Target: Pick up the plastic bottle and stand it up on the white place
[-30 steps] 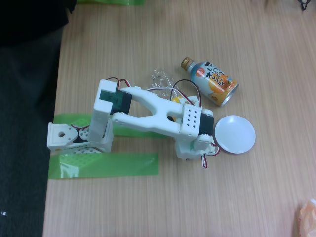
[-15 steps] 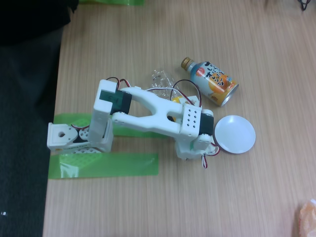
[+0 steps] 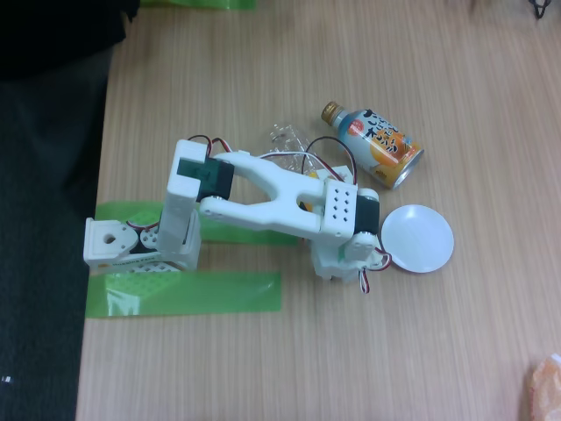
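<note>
The pale wooden desk (image 3: pixel 263 368) carries everything in the fixed view. On it the white plastic arm (image 3: pixel 272 197) reaches from its green-taped base toward the right, its wrist bent down over the middle of the desk. The claw under that wrist is part open; whether it is holding something cannot be told; the arm covers it.

The blue-and-orange can-like bottle with a gold cap (image 3: pixel 375 145) lies on its side above the wrist. The small flat round white disc (image 3: pixel 418 239) sits bare just right of the wrist.

The clear plastic bottle (image 3: pixel 287 143) is mostly hidden beneath the arm; only a clear crinkled portion shows near the upper link.

Judged from this, the bottle is light, thin-walled and slippery, likely to dent or roll, so a hold across its mid-body seems safest.

Against half a second earlier, the forearm and wrist have barely moved; both bottles and the disc lie as they did.
</note>
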Controlling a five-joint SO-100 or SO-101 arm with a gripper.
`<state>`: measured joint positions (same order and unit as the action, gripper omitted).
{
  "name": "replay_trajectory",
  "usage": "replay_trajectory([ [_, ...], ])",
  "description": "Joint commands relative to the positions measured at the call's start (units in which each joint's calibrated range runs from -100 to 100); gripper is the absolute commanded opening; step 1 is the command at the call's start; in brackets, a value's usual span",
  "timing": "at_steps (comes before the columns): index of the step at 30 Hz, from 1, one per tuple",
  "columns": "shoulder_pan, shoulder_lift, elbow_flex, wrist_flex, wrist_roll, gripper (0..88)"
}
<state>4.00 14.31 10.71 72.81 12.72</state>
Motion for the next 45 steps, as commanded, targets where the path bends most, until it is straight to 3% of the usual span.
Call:
replay_trajectory([
  [1, -0.07, -0.66, -0.16, 0.06, 0.16, 25.5],
  [21, -0.07, -0.32, -0.16, 3.67, 0.16, 24.2],
  [28, -0.07, -0.32, -0.16, 3.33, 2.0, 12.7],
  [45, 0.0, -1.08, -5.59, 5.99, 2.05, 12.7],
])
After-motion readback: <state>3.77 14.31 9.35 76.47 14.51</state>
